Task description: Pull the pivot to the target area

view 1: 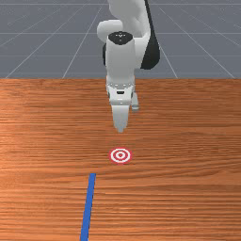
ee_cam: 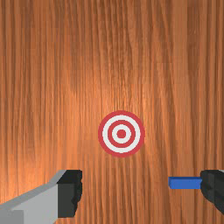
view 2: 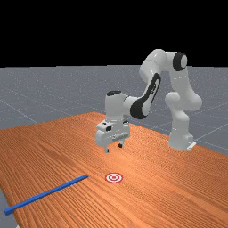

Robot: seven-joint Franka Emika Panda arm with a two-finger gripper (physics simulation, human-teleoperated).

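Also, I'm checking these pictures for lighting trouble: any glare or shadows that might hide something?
Far view: a pale sheen on the table near the target, whose rings read plainly. Wrist view: a warm glow on the wood beside the target. Front view: fairly even light. I make out no distinct shadow of the arm there.

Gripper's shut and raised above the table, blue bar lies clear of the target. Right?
Not shut: the wrist view shows the gripper open, its fingers wide apart. The rest holds: it's raised above the table, and the blue bar lies clear of the target.
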